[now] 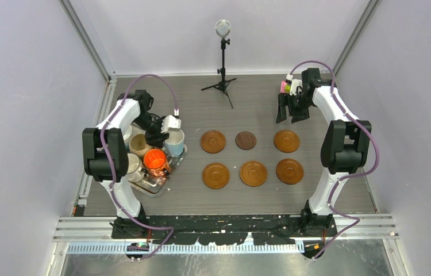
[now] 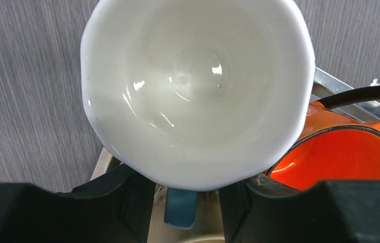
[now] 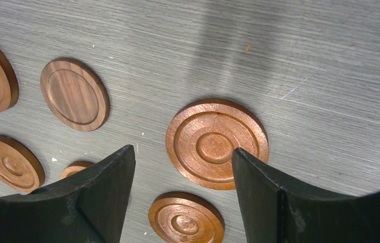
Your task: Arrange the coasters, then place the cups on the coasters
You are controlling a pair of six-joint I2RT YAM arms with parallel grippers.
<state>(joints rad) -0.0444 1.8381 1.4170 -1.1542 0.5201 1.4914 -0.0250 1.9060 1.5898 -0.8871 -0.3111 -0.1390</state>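
Note:
Six wooden coasters [image 1: 253,173] lie in two rows of three at the table's middle; the back middle one [image 1: 246,140] is smaller and darker. The cups stand crowded on a silver tray [image 1: 163,187] at the left. My left gripper [image 1: 164,137] is at the light blue cup [image 1: 174,142]. In the left wrist view that cup's white inside [image 2: 193,86] fills the frame. Its blue handle [image 2: 180,208] hangs between my left gripper's [image 2: 185,185] black fingers [image 2: 127,202], with a gap on each side. My right gripper [image 1: 292,117] hovers open behind the back right coaster [image 3: 217,143], holding nothing.
An orange cup [image 1: 156,160] [image 2: 345,157] sits right beside the blue one, with a beige cup [image 1: 139,144] to the left of them on the tray. A microphone stand [image 1: 222,57] stands at the back middle. Small pink and green items [image 1: 285,86] sit at the back right.

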